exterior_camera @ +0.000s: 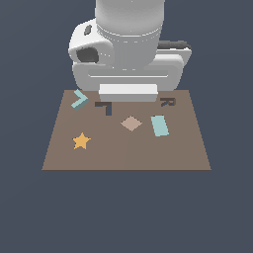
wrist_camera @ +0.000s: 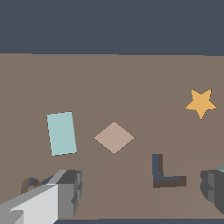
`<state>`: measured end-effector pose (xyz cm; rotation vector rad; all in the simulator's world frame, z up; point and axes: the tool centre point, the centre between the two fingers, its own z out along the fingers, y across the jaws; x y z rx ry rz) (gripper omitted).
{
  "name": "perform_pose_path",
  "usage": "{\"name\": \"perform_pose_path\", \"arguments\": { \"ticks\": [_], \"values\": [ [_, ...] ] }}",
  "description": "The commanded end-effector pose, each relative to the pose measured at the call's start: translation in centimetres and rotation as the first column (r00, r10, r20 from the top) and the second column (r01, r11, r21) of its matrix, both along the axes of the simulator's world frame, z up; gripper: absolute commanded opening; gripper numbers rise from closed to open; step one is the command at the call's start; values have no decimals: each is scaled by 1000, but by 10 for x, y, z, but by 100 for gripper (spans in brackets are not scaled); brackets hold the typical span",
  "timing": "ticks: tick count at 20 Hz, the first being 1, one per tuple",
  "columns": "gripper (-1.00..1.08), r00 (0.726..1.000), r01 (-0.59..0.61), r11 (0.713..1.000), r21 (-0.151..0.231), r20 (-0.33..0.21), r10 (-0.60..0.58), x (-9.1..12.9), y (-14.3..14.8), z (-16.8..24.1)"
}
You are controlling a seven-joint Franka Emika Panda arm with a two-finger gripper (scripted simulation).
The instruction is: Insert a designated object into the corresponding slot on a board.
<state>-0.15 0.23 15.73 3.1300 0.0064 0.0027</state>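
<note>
The light-teal L-shaped piece (exterior_camera: 79,99) lies on the brown board (exterior_camera: 123,153) near its far corner at the exterior view's left. The dark L-shaped slot (exterior_camera: 104,106) is just right of it and also shows in the wrist view (wrist_camera: 164,173). My gripper (wrist_camera: 140,194) is open and empty, its two fingers (wrist_camera: 68,192) far apart. It hangs over the board's far edge, with the slot between the fingers and a little ahead of them. In the exterior view only the white hand (exterior_camera: 128,92) shows; the fingertips are hidden.
On the board lie an orange star (exterior_camera: 81,141), a pinkish diamond (exterior_camera: 131,123) and a larger light-teal rectangle (exterior_camera: 159,125). A dark R-shaped recess (exterior_camera: 167,102) is at the far right. The arm's bulk stands behind the far edge.
</note>
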Motion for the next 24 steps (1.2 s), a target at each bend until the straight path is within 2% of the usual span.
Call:
{"name": "perform_pose_path", "arguments": {
  "ticks": [1, 7, 10, 13, 16, 20, 24],
  "values": [
    [100, 1000, 0, 1000, 0, 0, 0, 0, 0, 0],
    [100, 999, 55, 999, 0, 0, -55, -1, -15, -7],
    [100, 992, 124, 992, 1, 1, -124, -4, -34, -17],
    [100, 975, 222, 975, 2, 1, -222, -10, -60, -30],
    [100, 940, 342, 940, 3, 1, -342, -22, -92, -47],
    [100, 866, 500, 866, 5, 1, -500, -45, -134, -71],
    [100, 792, 610, 792, 7, 1, -610, -68, -162, -90]
  ]
}}
